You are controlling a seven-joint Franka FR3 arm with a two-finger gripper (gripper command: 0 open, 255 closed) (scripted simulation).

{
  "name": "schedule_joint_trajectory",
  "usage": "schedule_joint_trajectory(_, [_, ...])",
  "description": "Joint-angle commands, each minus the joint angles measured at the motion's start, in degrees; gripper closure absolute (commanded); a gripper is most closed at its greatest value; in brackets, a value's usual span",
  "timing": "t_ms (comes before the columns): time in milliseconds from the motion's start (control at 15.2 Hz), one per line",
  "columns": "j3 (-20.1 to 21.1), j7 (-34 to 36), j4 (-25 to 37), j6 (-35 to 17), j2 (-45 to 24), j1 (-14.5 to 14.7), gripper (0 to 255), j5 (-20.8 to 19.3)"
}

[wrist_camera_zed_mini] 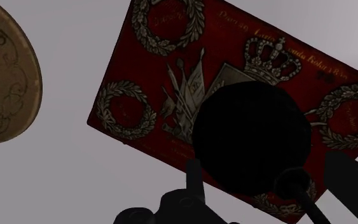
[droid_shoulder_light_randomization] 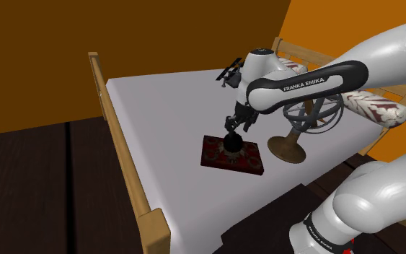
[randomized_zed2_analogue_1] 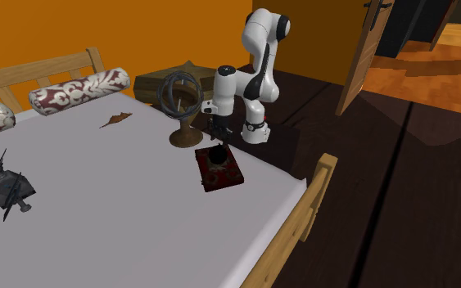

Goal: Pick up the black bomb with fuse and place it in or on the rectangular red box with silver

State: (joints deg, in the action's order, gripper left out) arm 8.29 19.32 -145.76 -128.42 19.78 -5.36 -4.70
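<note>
**Jaws above bomb, bomb over box: grip undetermined**

Jaws: whether they clamp the bomb or stand clear of it cannot be told, since black hand and black sphere merge in every view. The gripper (droid_shoulder_light_randomization: 234, 128) points straight down. In the shoulder view the bomb (droid_shoulder_light_randomization: 231, 143) sits at 6 o'clock from it, just below. The bomb looks to be touching, or all but touching, the lid of the red box (droid_shoulder_light_randomization: 213, 150) near its middle.

In the wrist view the bomb (wrist_camera_zed_mini: 250, 137) is a round dark mass covering part of the box (wrist_camera_zed_mini: 145, 76) and its silver wreaths and crown. A thin stem, probably the fuse, rises toward the camera.

In the shoulder view the box's long axis runs from 10 to 4 o'clock. It lies flat on the grey bed (droid_shoulder_light_randomization: 158, 108). A ringed globe (droid_shoulder_light_randomization: 306, 114) on a round foot stands near the box at 3 o'clock.

Judgement: placement appears nearly complete. What remains turns on the vertical line from jaws to bomb to lid, so a straight upward retreat suits. Being round, the bomb may roll on the flat lid.
</note>
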Motion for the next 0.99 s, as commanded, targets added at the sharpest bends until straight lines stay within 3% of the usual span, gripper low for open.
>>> schedule_joint_trajectory(0, [0.0,0.0,0.0,0.0,0.0,0.0,0,0.0])
schedule_joint_trajectory(198, [0.0,0.0,0.0,0.0,0.0,0.0,0,0.0])
schedule_joint_trajectory(462, [0.0,-0.6,4.4,8.1,3.7,0.6,0,1.0])
schedule_joint_trajectory(924, [0.0,-0.6,4.4,8.1,3.7,0.6,0,1.0])
